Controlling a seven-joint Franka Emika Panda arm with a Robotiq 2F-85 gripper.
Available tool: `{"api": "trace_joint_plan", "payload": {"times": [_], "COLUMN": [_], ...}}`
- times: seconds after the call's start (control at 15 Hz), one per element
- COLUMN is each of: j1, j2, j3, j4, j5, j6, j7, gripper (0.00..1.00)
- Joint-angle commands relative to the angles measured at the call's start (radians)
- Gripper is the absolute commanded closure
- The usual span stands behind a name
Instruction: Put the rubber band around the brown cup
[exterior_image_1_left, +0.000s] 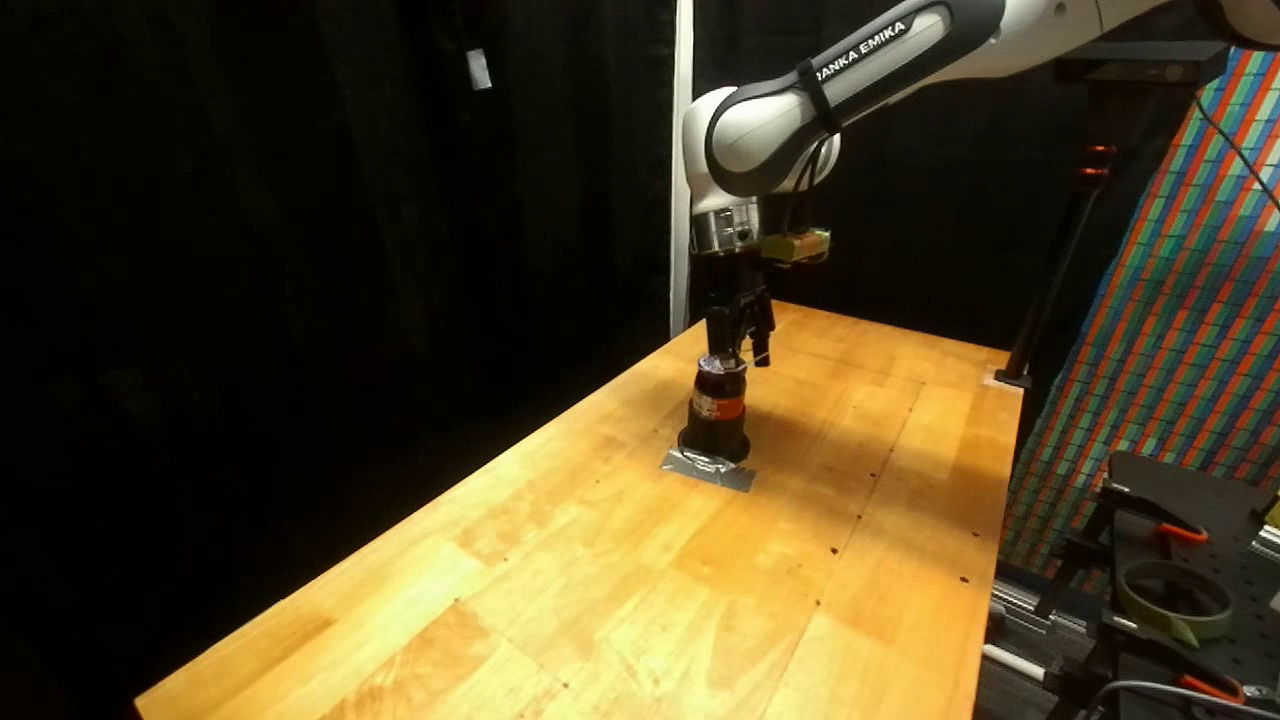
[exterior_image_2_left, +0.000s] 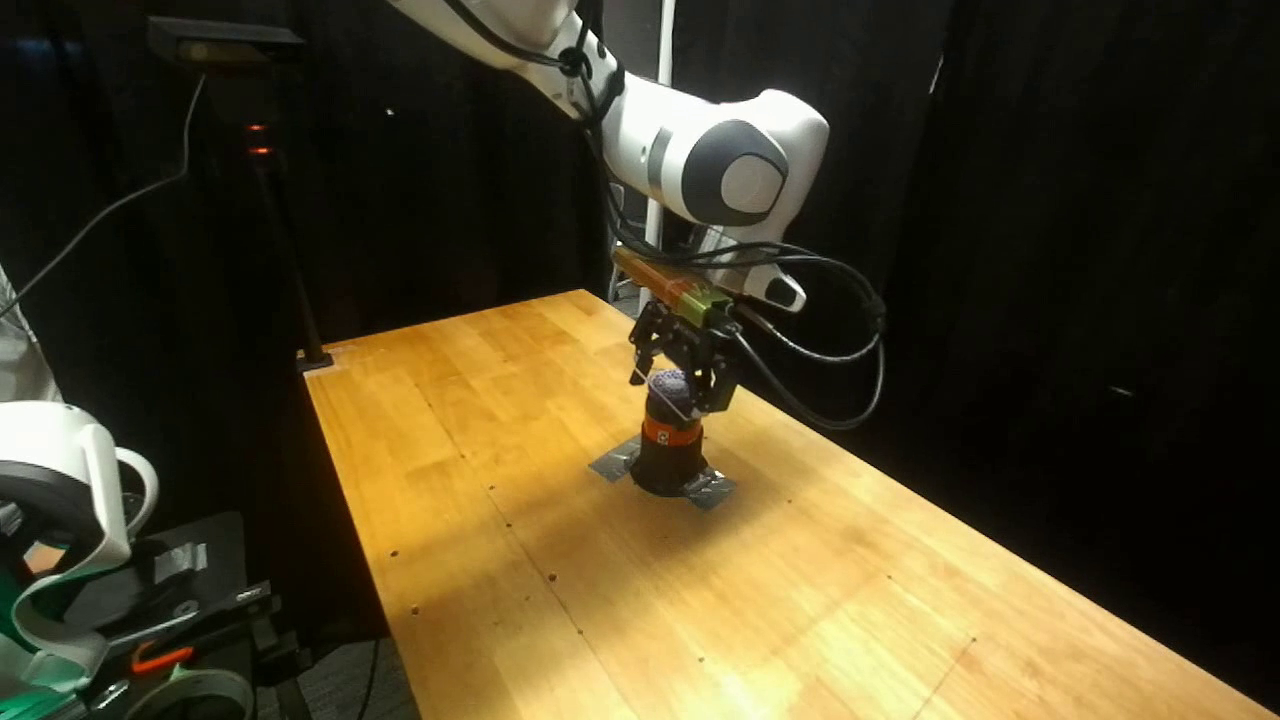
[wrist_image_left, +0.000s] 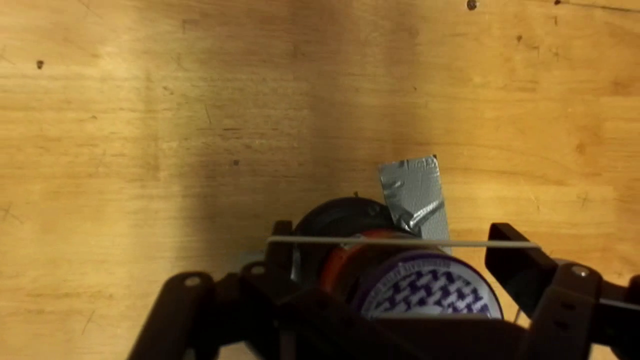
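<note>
By our reading the work is past its halfway mark: the rubber band (wrist_image_left: 402, 242) is on the end effector (wrist_image_left: 394, 244) and stretched, and the placing is what remains. The end effector has its fingers (wrist_image_left: 520, 275) spread wide, with nothing pinched between them; the band runs taut from fingertip to fingertip, held by that spread. Just below, the brown cup (exterior_image_2_left: 668, 432) stands upright on the surface (exterior_image_1_left: 700, 580), with an orange label (exterior_image_1_left: 718, 405) round its body and strips of duct tape (wrist_image_left: 415, 192) at its flared dark base. In the wrist view the plainer strand crosses beyond the edge of the cup's purple-and-white printed top (wrist_image_left: 432, 290), while the top itself lies in the gap between the fingers. In an exterior view a strand slants past the cup's near-black upper part (exterior_image_2_left: 664, 408). A fainter pale line lower in the wrist view may be the second strand, but it is thin and partly hidden, so we cannot tell whether the loop encircles the cup. Left to do, we judge: centre the loop over the top, lower it down the sides without snagging the rim, then let the band slip from the fingers so that it closes on the body.
</note>
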Motion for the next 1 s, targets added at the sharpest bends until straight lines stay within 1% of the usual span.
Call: {"api": "trace_joint_plan", "payload": {"times": [0.0,0.2,0.33,0.67,0.93], "j1": [-0.029,-0.031,-0.021,0.012,0.044], "j2": [-0.039,-0.054,-0.076,-0.141,-0.188], "j3": [0.009,0.003,-0.005,-0.027,-0.051], "j4": [-0.06,-0.107,-0.159,-0.301,-0.392], "j5": [0.03,0.038,0.03,-0.001,-0.035], "j6": [-0.044,0.008,0.087,0.281,0.376], "j7": [-0.054,-0.048,-0.019,0.072,0.173], "gripper": [0.0,0.0,0.0,0.0,0.0]}}
